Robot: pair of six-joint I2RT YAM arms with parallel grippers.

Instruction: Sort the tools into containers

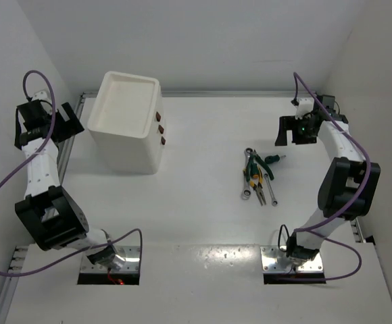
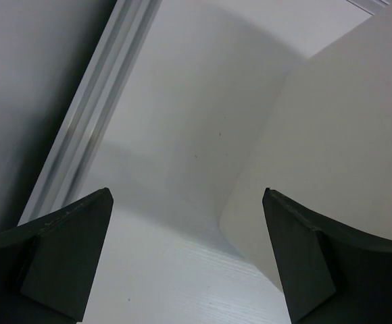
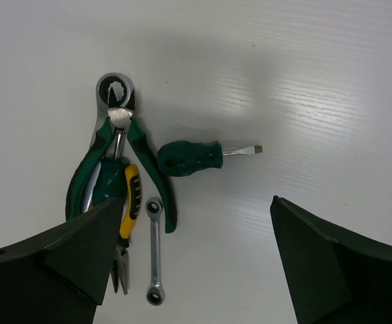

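Both stand spread wide and empty, the left gripper [image 2: 186, 202] beside the white boxy plastic cabinet [image 1: 125, 128], the right gripper [image 3: 194, 201] near the silver metal wrenches [image 3: 155, 250], green-handled pliers [image 3: 147, 162], yellow-handled pliers [image 3: 129, 199] and short dark-green-handled screwdriver [image 3: 190, 157] clustered on the white table [image 1: 203, 223].

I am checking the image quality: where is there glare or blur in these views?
Top external: a glare patch on the near part of the table. Right wrist: the screwdriver is sharp, with a soft sheen to its right. Left wrist: soft shadow beside the cabinet.
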